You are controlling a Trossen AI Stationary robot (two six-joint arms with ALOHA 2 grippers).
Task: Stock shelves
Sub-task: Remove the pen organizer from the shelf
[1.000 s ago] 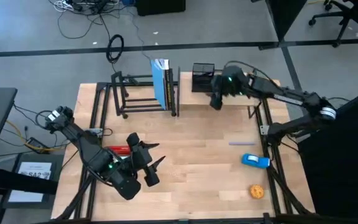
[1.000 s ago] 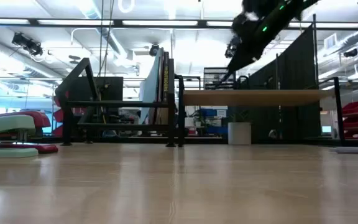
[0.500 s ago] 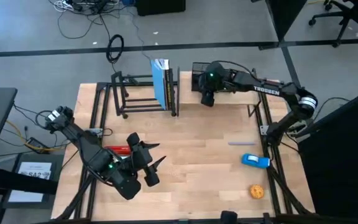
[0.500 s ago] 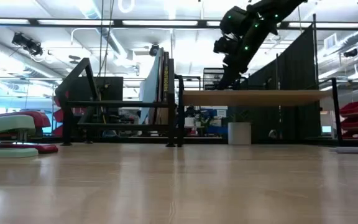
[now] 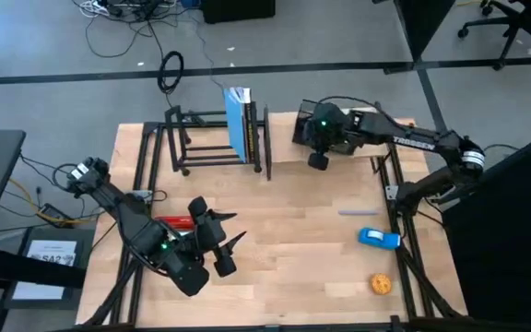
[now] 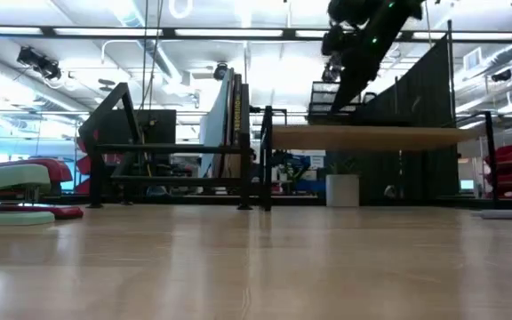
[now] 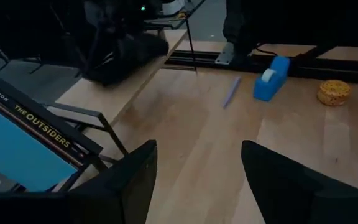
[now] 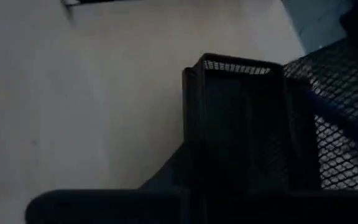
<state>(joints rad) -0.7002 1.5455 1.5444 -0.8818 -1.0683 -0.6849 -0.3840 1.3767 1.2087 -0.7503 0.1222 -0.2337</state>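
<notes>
Black metal tubing forms the open rack (image 5: 212, 140) at the back of the desk (image 5: 284, 221), with blue books (image 5: 240, 122) standing upright at its right end. Just to its right, the wood-board shelf (image 6: 372, 135) runs along the desk's back edge. The right gripper (image 5: 319, 152) hangs over that shelf with the black mesh organizer (image 8: 247, 124) pressed against its wrist; whether its fingers are closed on it I cannot tell. The left gripper (image 5: 221, 242) rests low near the front left, fingers (image 7: 135, 180) spread wide and holding nothing, beside a red stapler (image 5: 177, 222). A blue tape dispenser (image 5: 379, 239), pen (image 5: 353, 212) and orange round object (image 5: 381, 283) lie at the right.
</notes>
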